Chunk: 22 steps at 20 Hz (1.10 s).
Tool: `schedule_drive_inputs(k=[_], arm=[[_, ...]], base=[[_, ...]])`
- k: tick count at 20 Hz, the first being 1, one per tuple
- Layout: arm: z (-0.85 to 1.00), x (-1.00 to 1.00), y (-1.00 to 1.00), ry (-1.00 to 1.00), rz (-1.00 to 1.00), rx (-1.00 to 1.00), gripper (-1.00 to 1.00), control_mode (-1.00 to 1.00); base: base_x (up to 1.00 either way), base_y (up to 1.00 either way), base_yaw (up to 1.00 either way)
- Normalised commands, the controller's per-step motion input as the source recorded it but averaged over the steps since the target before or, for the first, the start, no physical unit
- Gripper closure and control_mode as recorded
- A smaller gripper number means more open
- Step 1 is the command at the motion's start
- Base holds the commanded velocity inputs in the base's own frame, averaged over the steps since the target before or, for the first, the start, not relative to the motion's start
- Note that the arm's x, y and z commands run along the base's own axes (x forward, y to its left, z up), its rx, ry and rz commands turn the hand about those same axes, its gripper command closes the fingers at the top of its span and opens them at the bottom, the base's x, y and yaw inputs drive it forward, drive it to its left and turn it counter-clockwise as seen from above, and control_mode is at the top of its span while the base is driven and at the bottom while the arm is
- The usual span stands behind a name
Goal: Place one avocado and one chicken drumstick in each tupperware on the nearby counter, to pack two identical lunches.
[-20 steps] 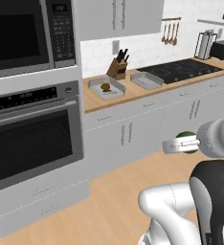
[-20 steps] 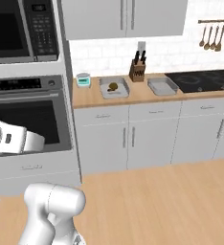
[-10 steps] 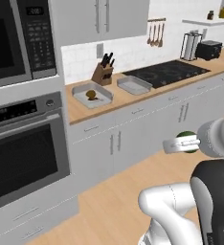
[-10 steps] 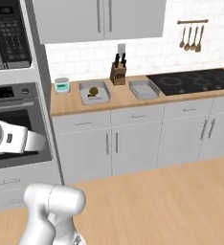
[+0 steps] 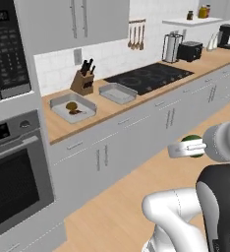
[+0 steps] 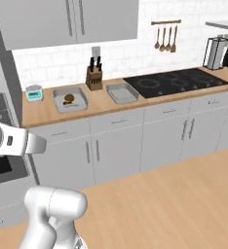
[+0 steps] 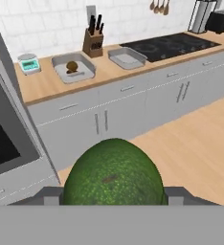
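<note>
Pale wooden flooring is stretching between the robot and the long light-brown wooden desk, and the whole kitchen has slid leftward across both base views since a second ago, which reads as the base driving along the cabinets, not the things moving. Nearest, the gripper is pinching the dark green roundish avocado, carrying it at hip height over the floor, well apart from the desk. Farther off, the left light-grey rectangular tupperware is already holding two small brownish items, seemingly a drumstick and the other avocado; the right light-grey tupperware beside the wooden knife block is sitting bare. Judging by this, delivery is coming next.
</note>
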Motion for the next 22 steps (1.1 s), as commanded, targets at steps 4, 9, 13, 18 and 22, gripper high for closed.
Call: schedule_drive_inputs(k=[4,9,13,18,22], arm=[[0.0,0.0,0.0,0.0,0.0,0.0,1.0,1.0],[0.0,0.0,0.0,0.0,0.0,0.0,1.0,1.0],[0.0,0.0,0.0,0.0,0.0,0.0,1.0,1.0],[0.0,0.0,0.0,0.0,0.0,0.0,1.0,1.0],[0.0,0.0,0.0,0.0,0.0,0.0,1.0,1.0]], base=[[1.0,-0.7,-0.23],[1.0,-0.62,-0.08],[1.0,-0.45,0.14],[1.0,-0.5,0.33],[0.92,-0.76,-0.18]])
